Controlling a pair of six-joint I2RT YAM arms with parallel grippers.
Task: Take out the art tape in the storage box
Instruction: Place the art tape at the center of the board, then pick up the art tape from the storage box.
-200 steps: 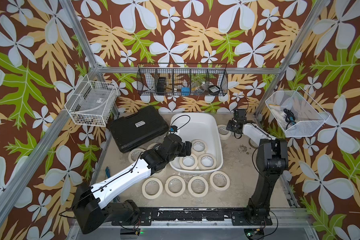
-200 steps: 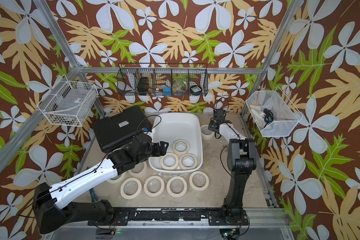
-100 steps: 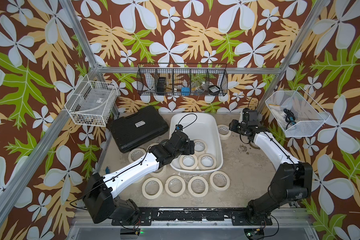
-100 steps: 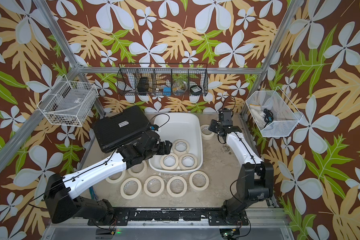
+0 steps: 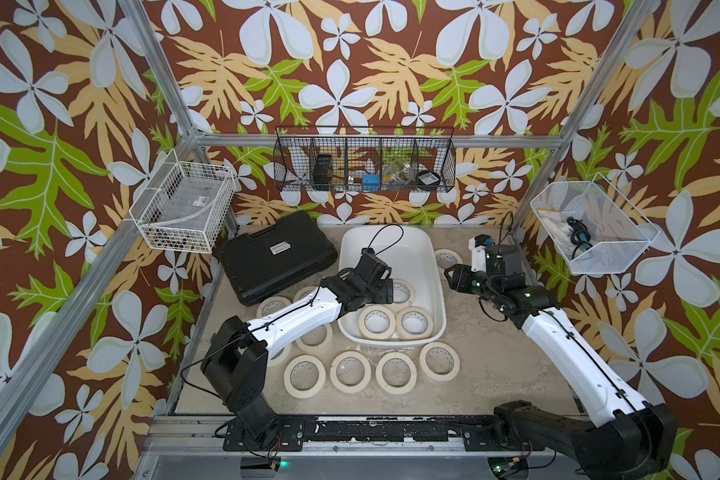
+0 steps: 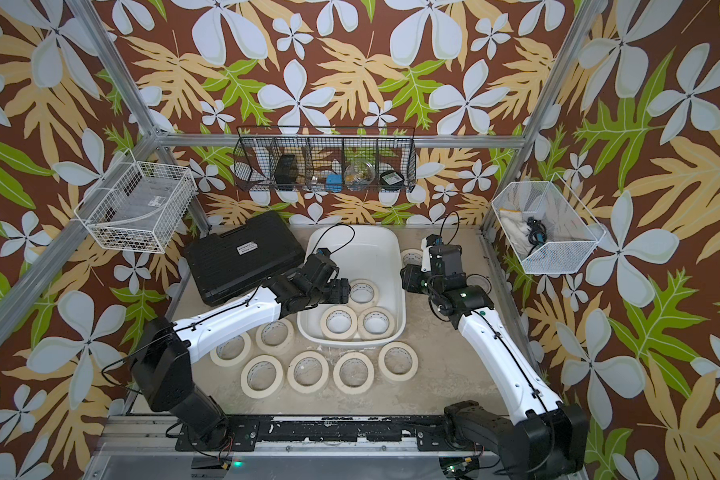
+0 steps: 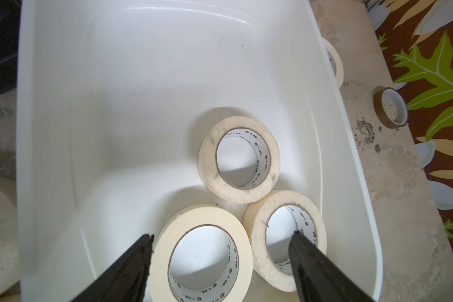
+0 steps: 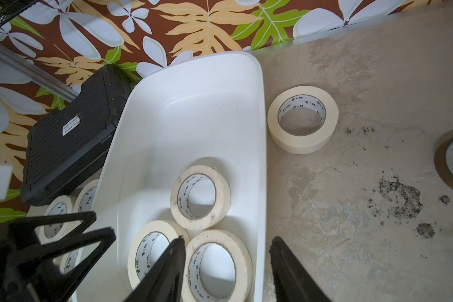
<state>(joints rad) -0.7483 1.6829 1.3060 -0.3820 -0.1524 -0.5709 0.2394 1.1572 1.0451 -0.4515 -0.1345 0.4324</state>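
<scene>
Rolls of art tape (image 7: 207, 162) lie in the storage box (image 7: 141, 91).

Storage box (image 5: 416, 257), near end: three art tape rolls (image 5: 361, 323).
Before box: four more rolls (image 5: 352, 390), abreast.
Left of box: black case (image 5: 275, 257).

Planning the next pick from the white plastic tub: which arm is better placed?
Left, likely: the left gripper hangs open above a cream masking-tape roll inside the white tub; the right gripper is outside its rim.
</scene>
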